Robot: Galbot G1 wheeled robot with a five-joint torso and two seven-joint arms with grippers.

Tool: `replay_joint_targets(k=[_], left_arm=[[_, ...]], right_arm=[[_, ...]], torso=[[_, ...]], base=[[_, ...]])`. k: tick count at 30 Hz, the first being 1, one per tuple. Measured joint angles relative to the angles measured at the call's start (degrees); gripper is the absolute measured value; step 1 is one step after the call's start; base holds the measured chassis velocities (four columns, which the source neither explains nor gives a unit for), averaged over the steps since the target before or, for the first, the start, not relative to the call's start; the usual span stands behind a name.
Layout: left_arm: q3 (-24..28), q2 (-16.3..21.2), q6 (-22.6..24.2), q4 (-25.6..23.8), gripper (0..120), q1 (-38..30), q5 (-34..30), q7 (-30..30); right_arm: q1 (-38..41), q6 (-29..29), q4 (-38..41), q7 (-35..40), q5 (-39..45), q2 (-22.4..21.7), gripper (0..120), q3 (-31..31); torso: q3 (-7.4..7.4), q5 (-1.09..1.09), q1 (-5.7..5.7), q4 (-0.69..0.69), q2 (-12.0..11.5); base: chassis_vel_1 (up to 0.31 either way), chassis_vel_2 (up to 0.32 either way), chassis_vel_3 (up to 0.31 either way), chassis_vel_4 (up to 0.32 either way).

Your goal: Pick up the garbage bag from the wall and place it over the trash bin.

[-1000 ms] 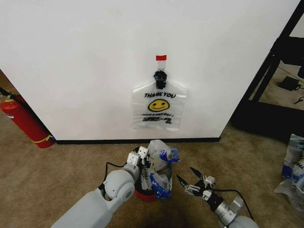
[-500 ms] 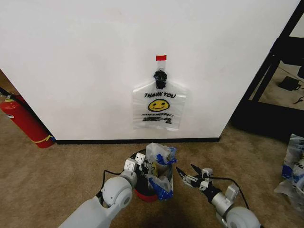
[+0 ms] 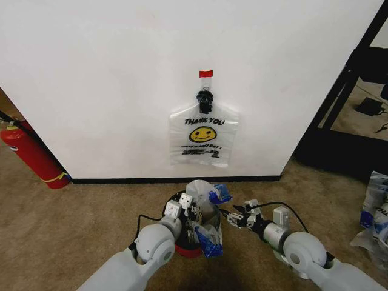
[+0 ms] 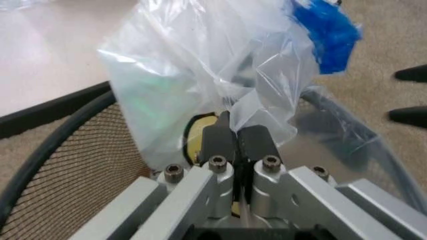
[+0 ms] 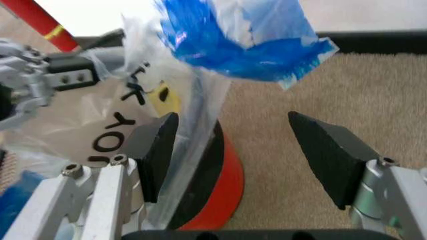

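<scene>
Evenly and softly lit from above; wall [image 3: 121, 79] bright, near white, without glare. Faint shadow under the hung bag [image 3: 202, 134] at 12 o'clock. Dim toward 3 o'clock beyond the wall's edge. Slightly bowed at the edges in the head view. Soft sheen on the plastic [image 4: 220, 65] close up; blurred at the left wrist's nearest metal, 6 o'clock.

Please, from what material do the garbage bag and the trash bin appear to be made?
The garbage bag, which the left gripper pinches, looks like thin glossy translucent plastic; it wrinkles. The trash bin looks like black metal mesh; its red base may be plastic.
</scene>
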Motion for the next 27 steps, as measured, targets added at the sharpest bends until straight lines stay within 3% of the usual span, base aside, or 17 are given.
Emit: replay_joint_targets(k=[10,16,27], left_arm=[[0.04,0.13,-0.05,0.38,0,0.19,0.00,0.12],[-0.49,0.15,-0.50,1.16,0,0.88,0.18,0.12],[-1.01,0.14,-0.92,1.25,0,1.59,0.43,0.17]], right_arm=[[8.03,1.67,-6.62,0.67,1.42,4.52,66,-6.99],[10.07,1.92,-7.22,0.73,2.10,5.06,66,-9.47],[12.14,-4.51,-6.72,4.79,3.81,3.85,54,-10.94]], torso=[[0.00,-0.02,0.00,0.03,0.00],[0.00,-0.02,0.00,0.03,0.00],[0.00,-0.02,0.00,0.02,0.00]], base=[[0.000,0.000,0.000,0.000],[0.000,0.000,0.000,0.000],[0.000,0.000,0.000,0.000]])
